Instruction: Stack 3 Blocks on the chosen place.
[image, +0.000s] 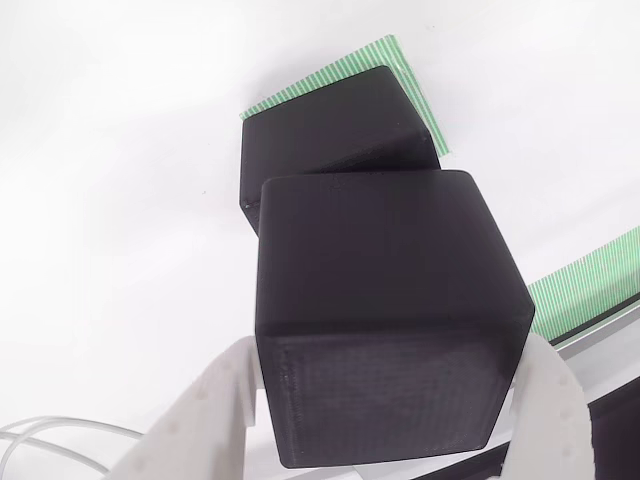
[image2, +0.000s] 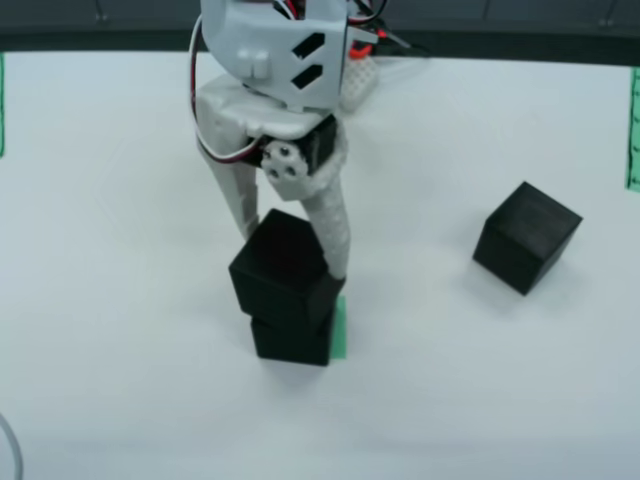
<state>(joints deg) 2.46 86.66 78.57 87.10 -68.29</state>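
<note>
In the view that rides on the gripper, the gripper (image: 385, 400) clamps a black cube (image: 385, 320) between its white fingers (image: 205, 420), just above another cube (image: 335, 130) on the green patch (image: 420, 90), the third cube (image2: 527, 237) well apart.

Green patch (image: 415, 85) mostly hidden beneath lower block (image: 330, 135); lower block half hidden behind block in tool (image: 385, 330). Tool (image: 385, 420) fingertips cut off by bottom edge. Contact between blocks unclear.
</note>
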